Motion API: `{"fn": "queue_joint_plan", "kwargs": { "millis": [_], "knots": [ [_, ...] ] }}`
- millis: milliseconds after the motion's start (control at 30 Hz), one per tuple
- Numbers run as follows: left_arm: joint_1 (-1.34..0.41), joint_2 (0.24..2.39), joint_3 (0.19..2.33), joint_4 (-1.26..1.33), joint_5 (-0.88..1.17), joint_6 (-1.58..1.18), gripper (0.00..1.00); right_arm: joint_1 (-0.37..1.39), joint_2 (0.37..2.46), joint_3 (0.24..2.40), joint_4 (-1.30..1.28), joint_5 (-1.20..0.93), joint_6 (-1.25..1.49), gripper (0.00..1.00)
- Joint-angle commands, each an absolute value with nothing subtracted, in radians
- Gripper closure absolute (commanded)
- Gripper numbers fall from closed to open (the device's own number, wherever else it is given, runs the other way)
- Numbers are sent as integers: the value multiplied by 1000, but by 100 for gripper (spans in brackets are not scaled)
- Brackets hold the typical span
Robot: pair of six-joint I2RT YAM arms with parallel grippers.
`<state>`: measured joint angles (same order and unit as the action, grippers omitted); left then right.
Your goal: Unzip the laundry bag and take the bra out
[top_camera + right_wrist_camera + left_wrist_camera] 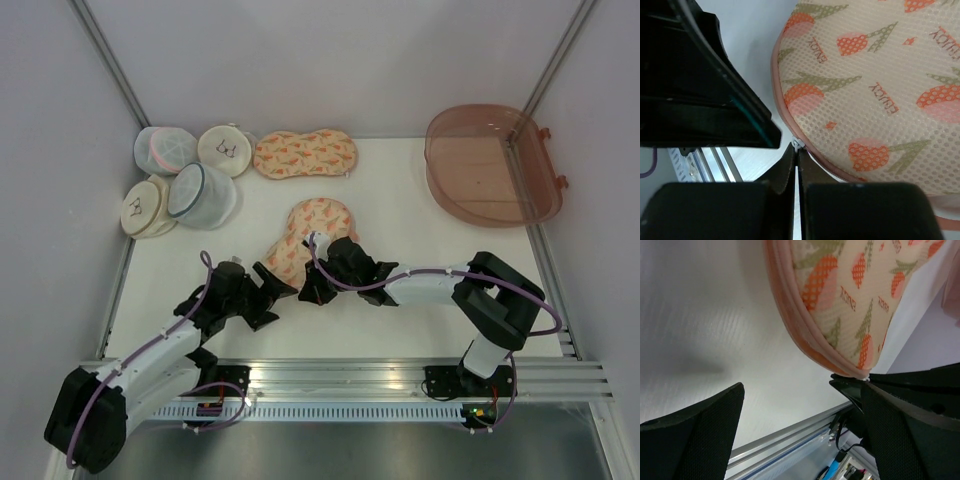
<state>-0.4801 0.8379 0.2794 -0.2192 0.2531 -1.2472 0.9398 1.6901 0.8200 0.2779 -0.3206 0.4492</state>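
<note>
Your peach, carrot-print mesh laundry bag lies mid-table, light and floppy. The right gripper is clenched, apparently on its small metal zipper pull; the left gripper gapes alongside, so pin the pink edging.

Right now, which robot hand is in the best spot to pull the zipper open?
The right hand: it is shut on the zipper pull at the laundry bag's edge. The left hand hangs open beside the bag, gripping nothing.

Left claw agape; right claw closed
</note>
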Motion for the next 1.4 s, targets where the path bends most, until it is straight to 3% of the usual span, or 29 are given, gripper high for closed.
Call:
{"fn": "queue_joint_plan", "kwargs": {
  "millis": [0, 300, 400, 500, 533, 567, 600, 733, 1033, 1367],
  "knots": [
    [-486, 896, 267, -65, 149, -1360, 1, 948, 1683, 854, 341, -327, 440, 99],
    [-488, 1041, 356, 71, 72, -1381, 2, 963, 1664, 828, 328, -322, 416, 100],
    [-488, 1066, 354, 106, 60, -1385, 9, 963, 1655, 816, 328, -321, 411, 100],
    [-488, 1088, 345, 149, 51, -1387, 32, 963, 1644, 811, 324, -319, 405, 100],
    [-488, 1092, 345, 156, 51, -1385, 52, 965, 1643, 810, 322, -318, 402, 100],
    [-488, 1101, 347, 161, 52, -1387, 61, 963, 1641, 808, 316, -311, 400, 99],
    [-488, 1109, 353, 161, 54, -1385, 79, 963, 1640, 808, 308, -308, 397, 100],
    [-488, 1111, 364, 147, 48, -1378, 98, 965, 1634, 818, 273, -282, 384, 99],
    [-469, 1144, 433, 107, 17, -1174, 98, 965, 1634, 926, -139, 67, 305, 100],
    [-431, 1362, 621, 103, 271, -853, 98, 951, 1680, 940, -204, 291, 311, 99]
  ]
}}
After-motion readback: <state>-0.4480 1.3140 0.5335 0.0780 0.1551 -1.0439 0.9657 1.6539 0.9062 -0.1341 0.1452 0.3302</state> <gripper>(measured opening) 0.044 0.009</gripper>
